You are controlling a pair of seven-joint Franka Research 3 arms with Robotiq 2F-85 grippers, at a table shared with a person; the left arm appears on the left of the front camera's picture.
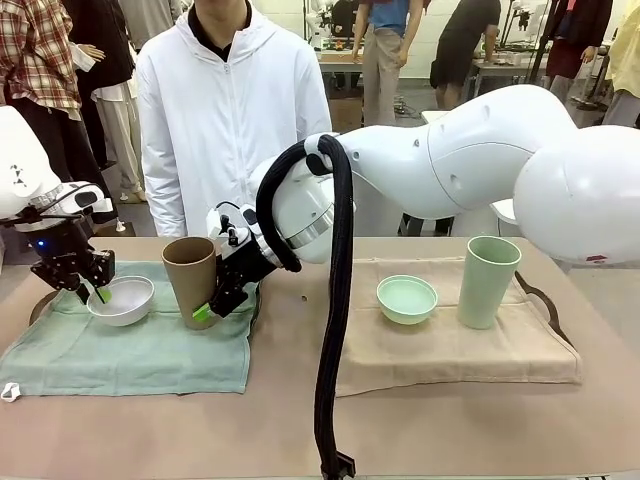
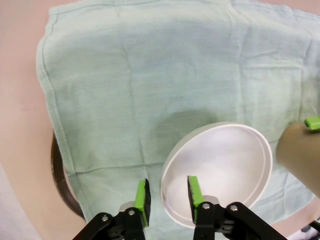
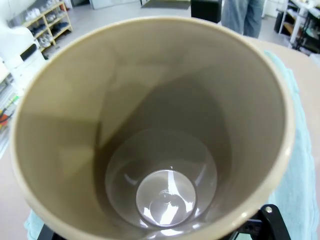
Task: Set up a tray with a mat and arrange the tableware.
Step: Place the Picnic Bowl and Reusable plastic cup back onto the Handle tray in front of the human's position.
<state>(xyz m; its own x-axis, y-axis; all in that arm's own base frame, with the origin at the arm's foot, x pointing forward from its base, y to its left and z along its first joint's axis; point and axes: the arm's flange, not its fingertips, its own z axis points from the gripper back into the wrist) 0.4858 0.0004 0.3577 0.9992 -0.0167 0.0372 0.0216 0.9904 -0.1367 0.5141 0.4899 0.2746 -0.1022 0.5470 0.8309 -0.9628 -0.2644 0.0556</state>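
Worktop carries two cloth mats side by side: a mint-green mat on the robot's left and a tan mat on its right, each over a dark tray whose rim peeks out at the edges. On the green mat sit the small white bowl and, just beside it, the tall tan-brown cup, upright. The left gripper straddles the white bowl's rim, one green pad inside and one outside, jaws partly apart with gaps to the rim. The right gripper is at the brown cup's side; its jaws stand wide either side of the cup, though contact is unclear. On the tan mat stand the small mint-green bowl and the tall mint-green cup, near each other. A person in a white jacket stands at the far side.
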